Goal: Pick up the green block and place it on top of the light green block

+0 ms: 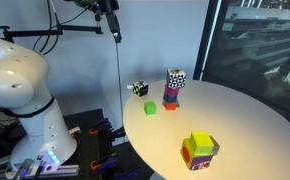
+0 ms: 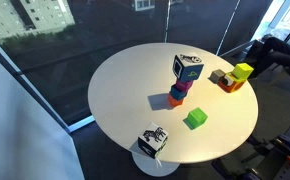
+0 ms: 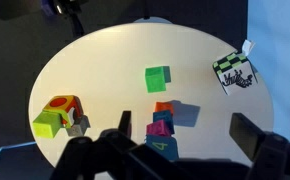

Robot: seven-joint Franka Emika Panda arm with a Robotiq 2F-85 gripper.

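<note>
The green block [image 1: 150,108] is a small plain cube lying alone on the round white table [image 1: 235,110]; it also shows in an exterior view [image 2: 195,119] and the wrist view [image 3: 157,79]. The light green block [image 1: 199,150], yellow-green all over, sits on a larger cube with orange and magenta sides near the table edge [image 2: 235,77] [image 3: 57,115]. My gripper [image 3: 183,122] is open and empty, held high above the table, over the stack of blocks and well clear of both.
A stack of coloured blocks [image 1: 174,88] [image 2: 183,80] [image 3: 162,125] topped by a black-and-white patterned cube stands mid-table. Another patterned cube [image 1: 139,89] [image 2: 153,140] [image 3: 235,70] lies near the rim. Windows stand beyond the table.
</note>
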